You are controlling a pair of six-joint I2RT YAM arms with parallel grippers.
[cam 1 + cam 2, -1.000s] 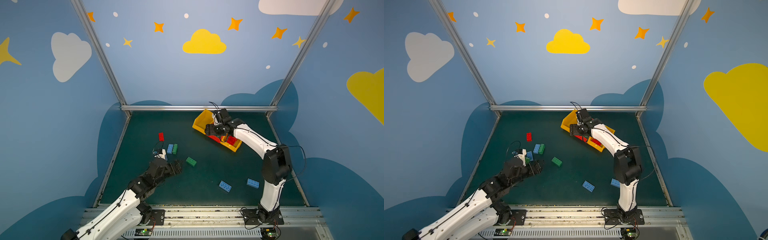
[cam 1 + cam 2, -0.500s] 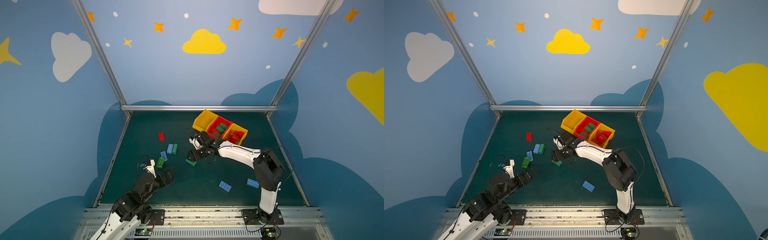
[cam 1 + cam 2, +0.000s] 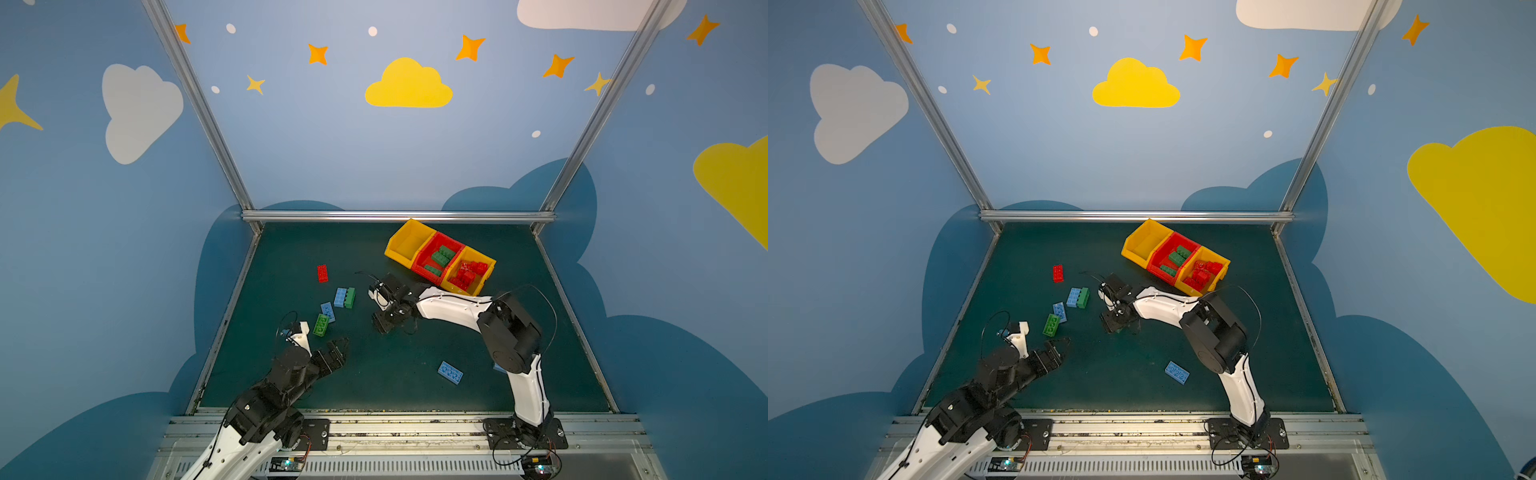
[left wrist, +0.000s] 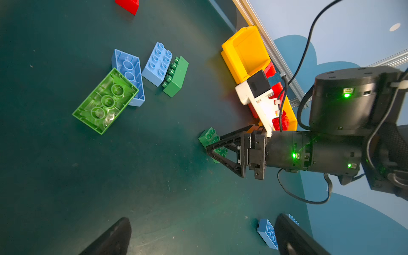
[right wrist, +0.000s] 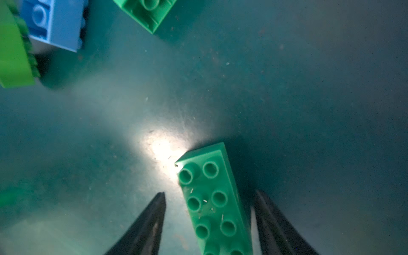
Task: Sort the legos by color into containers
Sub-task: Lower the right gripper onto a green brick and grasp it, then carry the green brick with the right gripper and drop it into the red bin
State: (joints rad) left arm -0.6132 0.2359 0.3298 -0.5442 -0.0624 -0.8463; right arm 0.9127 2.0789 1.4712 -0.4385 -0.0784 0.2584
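Right gripper (image 5: 210, 193) straddled a green brick (image 5: 213, 202), jaws apart, not clamped. We judged next: close squarely, lift, carry far-right to the red bin (image 3: 424, 271) holding greens (image 3: 441, 257).

Both top views look steeply down from high at the front over the whole surface (image 3: 390, 386). Wrist cameras sit close above it, sharing one green brick (image 5: 212, 198).

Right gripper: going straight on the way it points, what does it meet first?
The green brick, lying studs up between the open jaws of the right gripper. The tips would probably pass either side of it and reach the mat; their height above it is unclear.
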